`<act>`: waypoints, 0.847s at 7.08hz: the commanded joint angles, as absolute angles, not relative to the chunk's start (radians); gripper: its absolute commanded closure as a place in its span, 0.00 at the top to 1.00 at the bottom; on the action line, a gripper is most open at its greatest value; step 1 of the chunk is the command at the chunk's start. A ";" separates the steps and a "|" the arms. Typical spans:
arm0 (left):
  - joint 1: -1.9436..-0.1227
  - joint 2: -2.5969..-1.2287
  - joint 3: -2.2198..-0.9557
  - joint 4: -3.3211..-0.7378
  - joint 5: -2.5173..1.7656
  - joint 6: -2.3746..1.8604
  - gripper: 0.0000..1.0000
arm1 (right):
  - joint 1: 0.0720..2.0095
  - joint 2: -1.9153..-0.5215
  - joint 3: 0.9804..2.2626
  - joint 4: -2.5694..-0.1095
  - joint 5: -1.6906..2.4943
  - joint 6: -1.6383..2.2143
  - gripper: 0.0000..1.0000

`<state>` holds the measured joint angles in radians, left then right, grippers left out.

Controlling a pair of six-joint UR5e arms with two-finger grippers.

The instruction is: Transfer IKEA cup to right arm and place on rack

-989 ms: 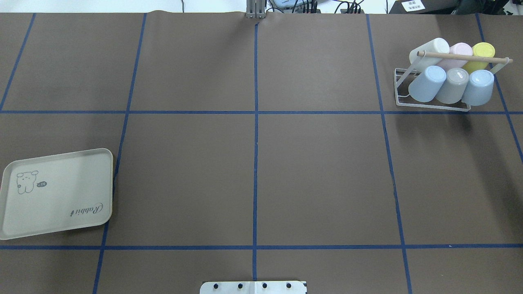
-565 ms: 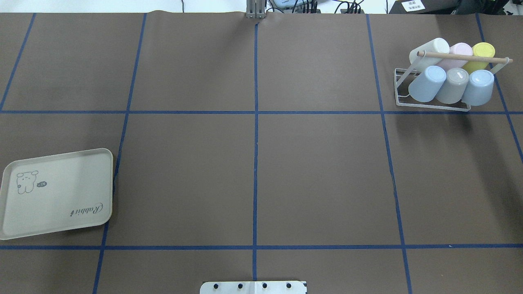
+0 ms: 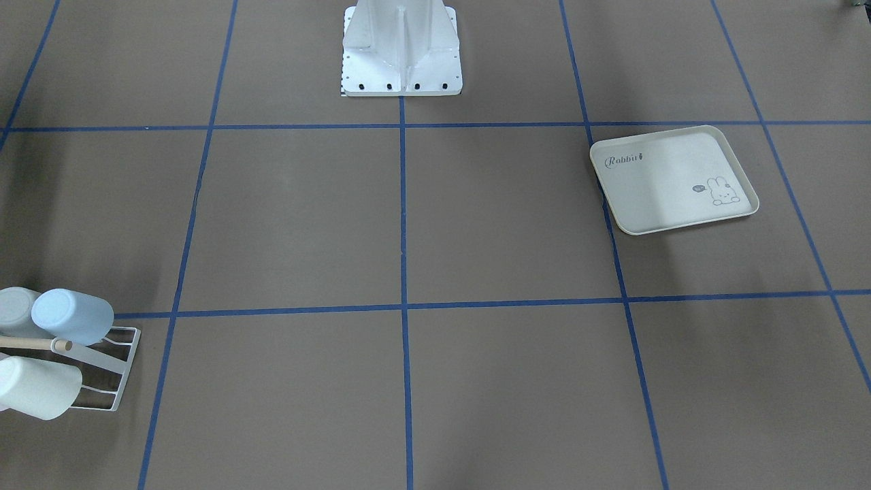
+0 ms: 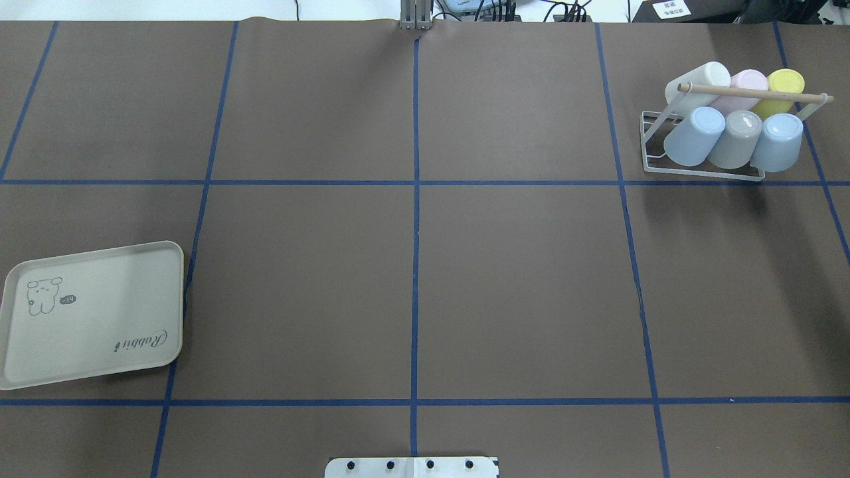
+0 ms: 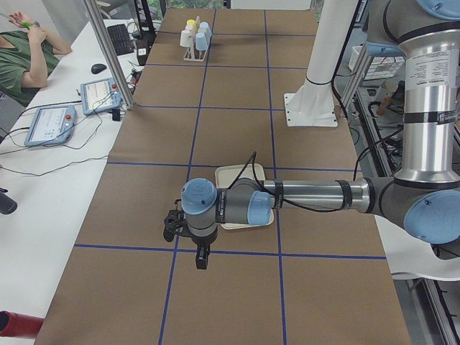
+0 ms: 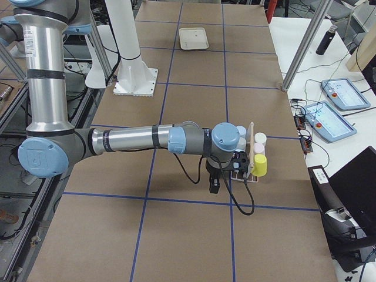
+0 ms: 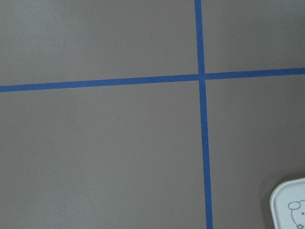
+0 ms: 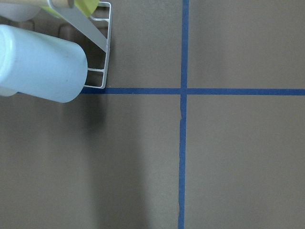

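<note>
The white wire rack point(image 4: 697, 174) with a wooden dowel point(image 4: 754, 91) stands at the table's far right and holds several cups. Among them are a light blue cup point(image 4: 694, 136), a grey cup point(image 4: 736, 139) and a white cup point(image 4: 700, 83). The right wrist view shows a light blue cup point(image 8: 40, 64) on the rack's corner point(image 8: 107, 52). No cup lies anywhere else. My left gripper point(image 5: 174, 228) hovers beside the tray, seen only in the left side view. My right gripper point(image 6: 238, 163) hovers next to the rack, seen only in the right side view. I cannot tell whether either is open or shut.
A cream rabbit-print tray point(image 4: 93, 312) lies bare at the near left, and its corner point(image 7: 290, 205) shows in the left wrist view. The robot's base plate point(image 4: 412, 467) sits at the near edge. Blue tape lines grid the brown table.
</note>
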<state>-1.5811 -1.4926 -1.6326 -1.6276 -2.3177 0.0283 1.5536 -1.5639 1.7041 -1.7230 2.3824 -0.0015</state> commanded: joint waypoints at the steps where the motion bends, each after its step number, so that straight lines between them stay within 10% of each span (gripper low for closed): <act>1: -1.580 -1.494 -1.631 -1.629 -2.316 0.026 1.00 | 1.557 -1.566 1.717 -1.723 2.378 -0.002 1.00; 6: -1.580 -1.505 -1.649 -1.637 -2.280 0.038 1.00 | 1.557 -1.594 1.713 -1.715 2.329 -0.023 1.00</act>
<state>-1.5800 -1.5004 -1.6407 -1.6362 -2.2965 0.0360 1.5569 -1.5862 1.7133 -1.7170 2.3338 -0.0148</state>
